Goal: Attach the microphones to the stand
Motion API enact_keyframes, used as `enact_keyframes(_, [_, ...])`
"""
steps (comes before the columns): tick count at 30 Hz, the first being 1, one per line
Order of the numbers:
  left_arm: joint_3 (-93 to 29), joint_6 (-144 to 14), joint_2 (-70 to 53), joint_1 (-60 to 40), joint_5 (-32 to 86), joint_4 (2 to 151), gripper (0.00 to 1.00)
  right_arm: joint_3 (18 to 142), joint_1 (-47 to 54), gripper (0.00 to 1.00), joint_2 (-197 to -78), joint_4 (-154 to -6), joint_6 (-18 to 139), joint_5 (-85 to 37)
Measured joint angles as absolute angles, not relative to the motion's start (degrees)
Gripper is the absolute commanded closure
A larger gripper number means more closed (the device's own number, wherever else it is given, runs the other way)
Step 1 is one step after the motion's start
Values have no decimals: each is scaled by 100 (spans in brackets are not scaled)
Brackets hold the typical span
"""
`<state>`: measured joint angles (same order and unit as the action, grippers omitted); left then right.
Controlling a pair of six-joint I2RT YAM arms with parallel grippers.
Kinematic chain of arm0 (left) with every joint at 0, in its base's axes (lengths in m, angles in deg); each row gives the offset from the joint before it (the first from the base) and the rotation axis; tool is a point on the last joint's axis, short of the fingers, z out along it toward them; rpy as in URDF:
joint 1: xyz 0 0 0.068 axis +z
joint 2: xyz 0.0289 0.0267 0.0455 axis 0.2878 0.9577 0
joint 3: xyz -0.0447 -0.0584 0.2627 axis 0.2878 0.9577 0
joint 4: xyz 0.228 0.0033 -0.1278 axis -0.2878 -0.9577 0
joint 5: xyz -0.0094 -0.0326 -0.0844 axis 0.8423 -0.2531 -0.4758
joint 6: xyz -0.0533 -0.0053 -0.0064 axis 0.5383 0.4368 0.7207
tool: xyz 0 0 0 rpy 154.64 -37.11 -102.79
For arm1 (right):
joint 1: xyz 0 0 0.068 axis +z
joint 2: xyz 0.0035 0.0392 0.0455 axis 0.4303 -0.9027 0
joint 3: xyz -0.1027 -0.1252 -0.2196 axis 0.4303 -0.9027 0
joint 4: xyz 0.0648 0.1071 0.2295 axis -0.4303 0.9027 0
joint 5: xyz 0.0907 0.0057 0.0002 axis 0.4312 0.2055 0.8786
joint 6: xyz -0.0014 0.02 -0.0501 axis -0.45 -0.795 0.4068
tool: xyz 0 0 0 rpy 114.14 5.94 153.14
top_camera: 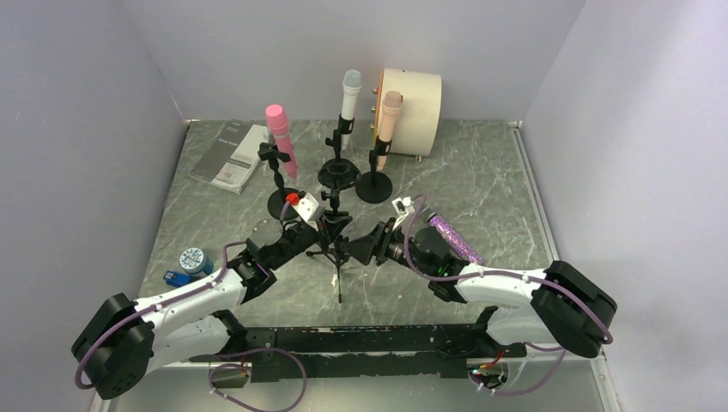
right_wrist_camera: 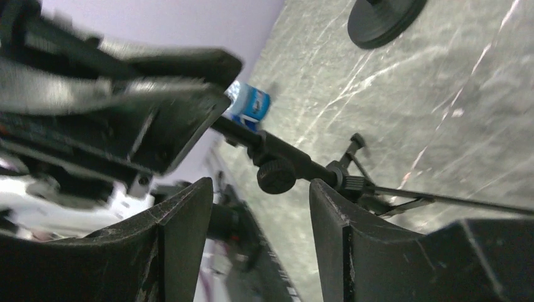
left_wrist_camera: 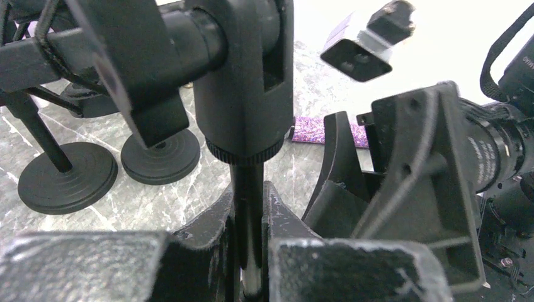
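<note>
Top view: pink microphone, white microphone and peach microphone, each upright in a clip on round-based stands at the far side of the surface; purple glitter microphone lying loose beside the right arm; tripod stand at centre, clip vacant, left gripper and right gripper meeting at it. Left wrist view: left fingers clamped on the stand's thin pole, clip head above. Right wrist view: right fingers apart, knob framed between them, no contact apparent. Step judged: steadying the last stand; next move calls for the right arm to close its gripper on the stand's knob and turn it
</note>
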<state>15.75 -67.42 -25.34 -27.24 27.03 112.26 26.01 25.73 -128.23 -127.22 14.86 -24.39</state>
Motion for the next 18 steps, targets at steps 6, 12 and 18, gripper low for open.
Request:
enact_keyframes(6, [1566,-6823,-2541,-2720,2496,11196,98,2656,2685,40,-12672,-12269,3766,-2105])
enact_keyframes(12, [1562,-6950,-2552,-2718,2209,11167,97,2885,2685,45,-12624,-11845,4981,-1891])
enact_keyframes(18, [1562,-6950,-2549,-2718,2061,11178,97,3121,2685,57,-12718,-11762,5436,-1729])
